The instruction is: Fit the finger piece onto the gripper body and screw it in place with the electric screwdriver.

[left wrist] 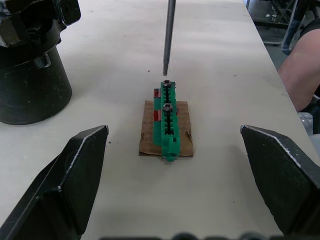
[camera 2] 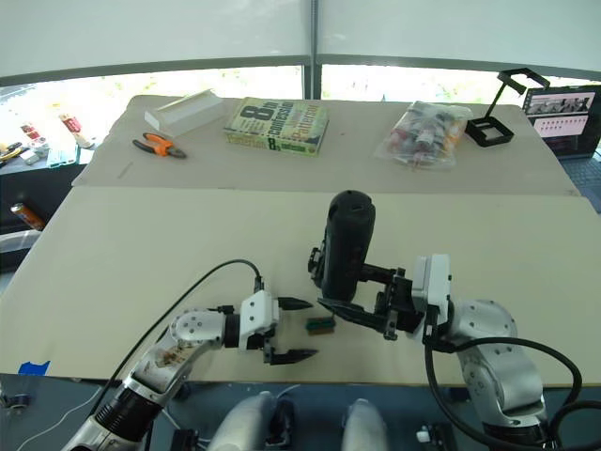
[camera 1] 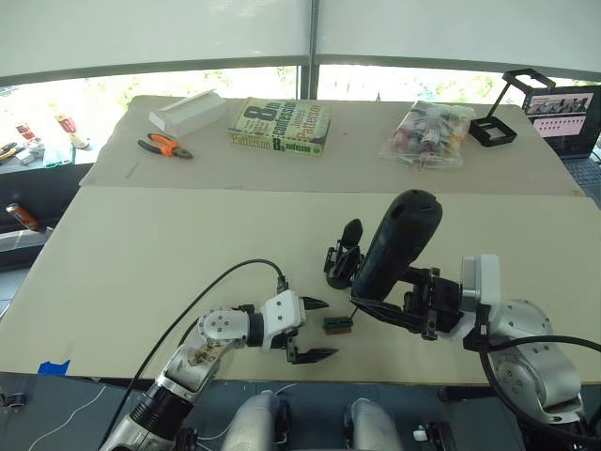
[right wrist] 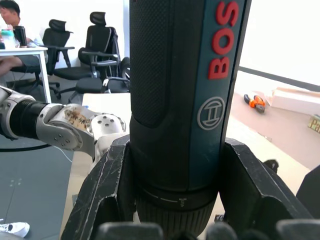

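Observation:
My right gripper [camera 1: 394, 305] is shut on the electric screwdriver [camera 1: 399, 244], a thick black cylinder held nearly upright with its thin bit [left wrist: 169, 35] pointing down at the table. The bit's tip hangs just above the far end of a tiny green block [left wrist: 167, 117], which carries two screws and lies on a brown card. The gripper body [camera 1: 343, 256] stands just behind that block, beside the screwdriver, with one pointed finger sticking up. My left gripper [camera 1: 324, 329] is open at table level, its fingers [left wrist: 75, 180] spread wide just short of the green block. The finger piece is at the gripper body.
At the table's far side lie orange-handled pliers [camera 1: 164, 146], a white box [camera 1: 188, 111], a book [camera 1: 280, 125] and a clear bag of small items [camera 1: 427, 134]. A black stand [camera 1: 498, 122] and a screen [camera 1: 563, 113] are at the far right. A person's knee [left wrist: 300, 75] is beyond the table edge.

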Action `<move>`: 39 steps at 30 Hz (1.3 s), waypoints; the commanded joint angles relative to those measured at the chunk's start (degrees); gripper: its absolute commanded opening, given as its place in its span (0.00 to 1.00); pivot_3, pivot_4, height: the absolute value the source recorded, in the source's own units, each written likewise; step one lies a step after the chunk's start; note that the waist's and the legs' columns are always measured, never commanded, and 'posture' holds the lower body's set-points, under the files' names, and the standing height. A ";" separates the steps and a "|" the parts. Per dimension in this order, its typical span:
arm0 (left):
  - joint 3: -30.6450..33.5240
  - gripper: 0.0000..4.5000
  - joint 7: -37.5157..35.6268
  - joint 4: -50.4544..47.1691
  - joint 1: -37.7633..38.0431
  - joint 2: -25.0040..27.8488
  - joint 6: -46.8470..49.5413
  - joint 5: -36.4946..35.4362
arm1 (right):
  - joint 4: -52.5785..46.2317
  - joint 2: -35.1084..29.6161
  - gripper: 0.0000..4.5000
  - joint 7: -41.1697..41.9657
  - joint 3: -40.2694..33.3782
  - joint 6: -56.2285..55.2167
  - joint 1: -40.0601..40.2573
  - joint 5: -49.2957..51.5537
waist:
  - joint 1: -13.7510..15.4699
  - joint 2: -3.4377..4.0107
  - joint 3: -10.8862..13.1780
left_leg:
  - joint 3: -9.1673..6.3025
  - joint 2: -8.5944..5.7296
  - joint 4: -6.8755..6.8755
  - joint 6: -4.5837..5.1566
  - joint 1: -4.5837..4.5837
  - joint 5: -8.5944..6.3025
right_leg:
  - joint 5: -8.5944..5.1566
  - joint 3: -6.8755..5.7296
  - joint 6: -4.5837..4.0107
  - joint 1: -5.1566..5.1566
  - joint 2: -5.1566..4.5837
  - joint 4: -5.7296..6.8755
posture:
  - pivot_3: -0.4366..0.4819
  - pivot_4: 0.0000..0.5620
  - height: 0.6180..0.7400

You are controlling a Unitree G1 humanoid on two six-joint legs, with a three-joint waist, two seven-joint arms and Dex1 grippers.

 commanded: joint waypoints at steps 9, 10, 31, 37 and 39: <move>-1.38 1.00 -0.05 0.64 0.05 -0.46 0.72 0.37 | -1.75 -0.08 0.43 0.66 -0.85 -2.53 -0.53 1.07 | 0.15 0.00 0.00 | 0.00 0.00 0.00 0.00 0.00 0.00 | 0.00 0.00 0.00 0.00 0.00 0.00 | 0.48 0.27 1.00; -1.39 1.00 -0.05 0.64 0.03 -0.48 0.73 0.38 | -1.67 -0.07 0.43 0.67 -0.85 -2.54 -0.61 1.07 | 0.18 0.00 0.00 | 0.00 0.00 0.00 0.00 0.00 0.00 | 0.00 0.00 0.00 0.00 0.00 0.00 | 0.48 0.27 1.00; -1.51 1.00 -0.06 0.30 0.65 -0.40 0.72 0.45 | -0.65 0.05 0.43 0.70 -0.50 -2.85 -1.26 0.04 | 0.29 0.00 0.00 | 0.00 -0.01 0.01 0.01 0.00 -0.01 | 0.00 0.00 0.00 0.01 -0.01 0.00 | 0.48 0.27 1.00; -1.53 1.00 -0.06 0.12 0.82 -0.34 0.74 0.42 | -0.35 -0.01 0.43 0.86 -0.31 -2.95 -0.89 -0.35 | 0.28 0.00 0.00 | 0.00 -0.01 0.01 0.01 0.00 -0.01 | 0.00 0.00 0.00 0.01 -0.01 0.00 | 0.48 0.27 1.00; -1.53 1.00 -0.08 0.08 0.82 -0.31 0.76 0.42 | -0.17 0.00 0.43 0.88 -0.15 -3.10 -0.82 -0.58 | 0.28 0.00 0.00 | 0.00 -0.01 0.01 0.01 0.00 -0.01 | 0.00 0.00 0.00 0.01 -0.01 0.00 | 0.48 0.27 1.00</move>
